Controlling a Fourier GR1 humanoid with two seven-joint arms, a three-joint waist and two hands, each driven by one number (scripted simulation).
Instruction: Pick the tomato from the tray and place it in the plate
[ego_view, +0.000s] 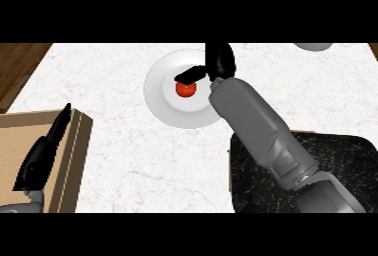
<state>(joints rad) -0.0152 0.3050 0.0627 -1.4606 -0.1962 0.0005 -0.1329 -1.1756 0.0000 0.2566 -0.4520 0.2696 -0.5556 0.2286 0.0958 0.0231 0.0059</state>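
The small red tomato (185, 89) lies in the middle of the white plate (164, 102) at the back of the counter. My right hand (218, 61) hovers over the plate's far right part, fingers straight and pointing away. Its thumb (189, 75) sticks out to the left just above the tomato, and no finger curls round the tomato. The right forearm runs from the lower right across the plate's right rim and hides it. The dark speckled tray (339, 155) sits at the lower right, partly under that forearm. My left hand (43, 152) rests open at the left edge.
A brown wooden box (72, 150) stands at the lower left, under the left hand. A grey rounded object (316, 46) peeks in at the top right. The white marble counter (133, 165) ends at a dark wood floor strip on the far left.
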